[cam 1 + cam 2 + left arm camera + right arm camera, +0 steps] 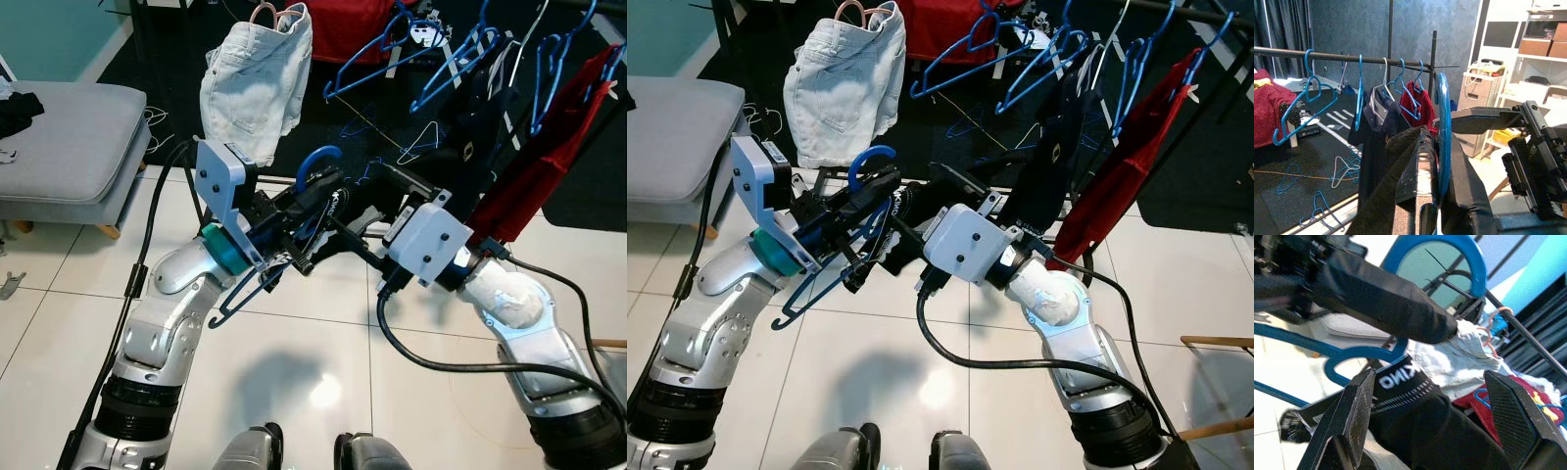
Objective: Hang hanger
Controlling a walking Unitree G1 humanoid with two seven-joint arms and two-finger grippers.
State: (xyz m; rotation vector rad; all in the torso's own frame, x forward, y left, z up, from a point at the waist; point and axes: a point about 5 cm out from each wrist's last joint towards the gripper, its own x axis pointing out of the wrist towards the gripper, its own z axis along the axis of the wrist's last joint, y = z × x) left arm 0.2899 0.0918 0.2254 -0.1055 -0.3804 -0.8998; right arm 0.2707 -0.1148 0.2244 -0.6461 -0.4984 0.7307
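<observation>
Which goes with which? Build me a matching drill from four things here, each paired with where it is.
Things:
1. blue hanger
2. denim shorts
3. red garment
4. grey couch

Places:
A. hanging on the robot's far right
B. standing on the floor at the robot's left
C. held in the left gripper
D. hanging ahead, left of the red garment

Pairs: 1-C, 2-D, 3-A, 4-B

blue hanger (318, 162), pale denim shorts (255, 83), red garment (549, 162)
</observation>
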